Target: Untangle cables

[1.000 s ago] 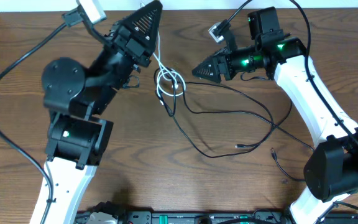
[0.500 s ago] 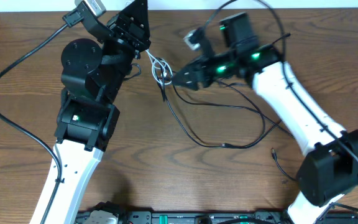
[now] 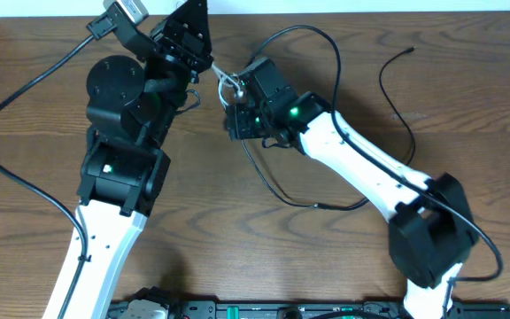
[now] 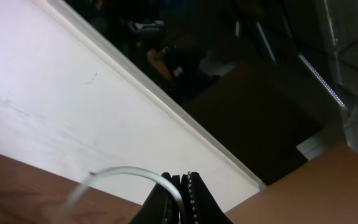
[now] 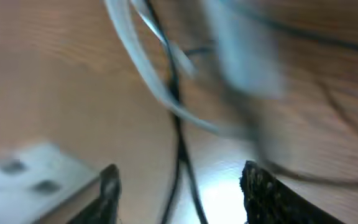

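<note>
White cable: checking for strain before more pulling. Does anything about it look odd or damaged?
The white cable is pinched in the shut left gripper and arcs away from it, crossing a black cable that the open right gripper straddles. No damage shows, though the right wrist view is blurred.

Left arm point(image 3: 118, 97): you'll see black joints, white link.
Right arm point(image 3: 359, 167): white links, black joints, green light point(image 3: 295, 112).
Left end effector point(image 4: 183, 183): black ridged fingers point(image 4: 202, 208).
</note>
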Action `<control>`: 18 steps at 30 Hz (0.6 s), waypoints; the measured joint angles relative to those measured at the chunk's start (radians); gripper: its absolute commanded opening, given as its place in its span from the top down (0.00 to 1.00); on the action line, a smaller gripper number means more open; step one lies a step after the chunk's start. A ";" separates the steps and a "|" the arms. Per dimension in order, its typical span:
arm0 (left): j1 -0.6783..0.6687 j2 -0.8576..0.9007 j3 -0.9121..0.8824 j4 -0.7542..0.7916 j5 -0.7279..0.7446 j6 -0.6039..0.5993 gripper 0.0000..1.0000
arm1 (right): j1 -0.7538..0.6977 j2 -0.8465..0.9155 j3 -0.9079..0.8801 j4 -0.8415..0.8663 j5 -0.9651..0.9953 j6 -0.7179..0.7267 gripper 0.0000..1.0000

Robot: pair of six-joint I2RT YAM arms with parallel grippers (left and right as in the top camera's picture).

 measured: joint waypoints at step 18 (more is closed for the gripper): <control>0.109 -0.163 0.000 0.040 0.000 0.004 0.93 | -0.122 0.027 0.000 -0.079 0.052 -0.034 0.80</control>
